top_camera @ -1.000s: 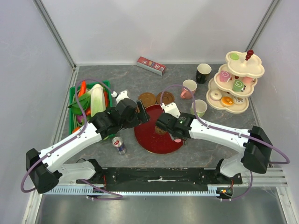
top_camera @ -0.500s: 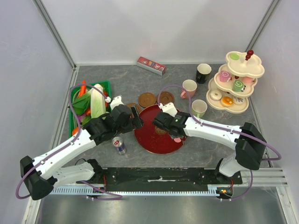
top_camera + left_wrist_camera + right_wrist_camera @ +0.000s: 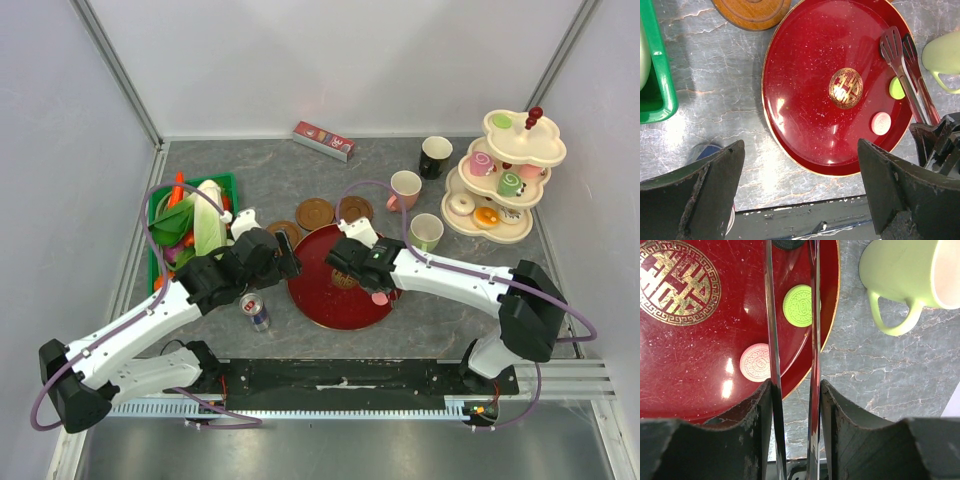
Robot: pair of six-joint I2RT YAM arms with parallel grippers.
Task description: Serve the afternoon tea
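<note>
Black macaron straddled by tongs at red tray's rim
Tongs are clamped in right jaws; left jaws are spread apart.

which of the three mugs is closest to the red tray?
The pale green mug, just off the right rim of the red tray. The pink mug and the black mug stand farther back.

1. The tray sits mid-table, with 3 cookies on its right part and tongs above them.
2. 3 saucers lie just behind it.
3. 3 mugs stand between the tray and the tiered stand.
4. The crate lies left, with the can nearer the tray.
</note>
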